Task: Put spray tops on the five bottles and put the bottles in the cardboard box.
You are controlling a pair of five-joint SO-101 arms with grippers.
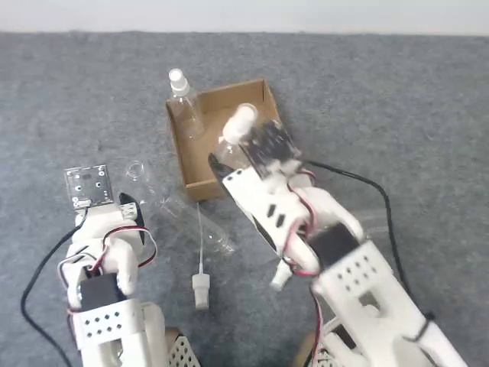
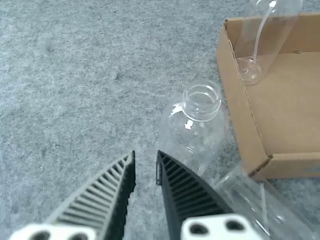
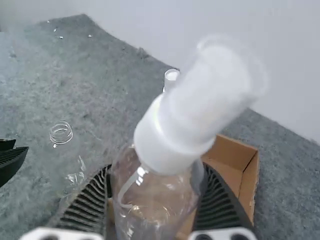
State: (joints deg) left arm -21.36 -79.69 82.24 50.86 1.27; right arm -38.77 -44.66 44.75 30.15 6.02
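My right gripper is shut on a clear bottle with a white spray top, tilted over the cardboard box. Another capped bottle leans in the box's corner. A capless bottle sits just outside the box, a little ahead of my left gripper, whose fingers stand a narrow gap apart with nothing between them. A second capless bottle lies beside it. A loose spray top with its thin tube lies on the carpet.
Grey carpet covers the table. The right arm's cable trails to the right of the box. Open carpet lies to the left of the left arm and behind the box.
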